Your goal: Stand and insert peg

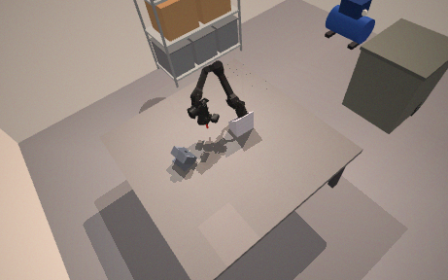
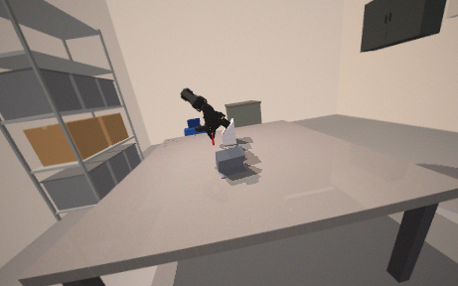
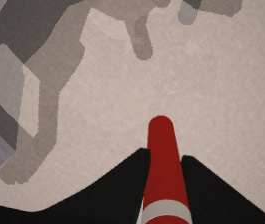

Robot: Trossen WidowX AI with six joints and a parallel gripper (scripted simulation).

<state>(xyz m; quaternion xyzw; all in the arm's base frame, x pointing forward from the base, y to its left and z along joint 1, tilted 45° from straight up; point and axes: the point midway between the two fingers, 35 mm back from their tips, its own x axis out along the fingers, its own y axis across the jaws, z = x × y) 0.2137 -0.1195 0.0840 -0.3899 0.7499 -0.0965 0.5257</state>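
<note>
peg's banded end (image 3: 166,210) cut off by wrist view's lower edge, panel's hole indiscernible

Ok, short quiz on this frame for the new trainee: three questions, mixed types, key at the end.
1. True or false: the gripper is open and empty.
2. Which end of the red peg points away from the gripper: A) plain, B) banded?
3. Fill in: the band on the peg is ____ in colour.

Key: 1 false; 2 A; 3 white
</note>
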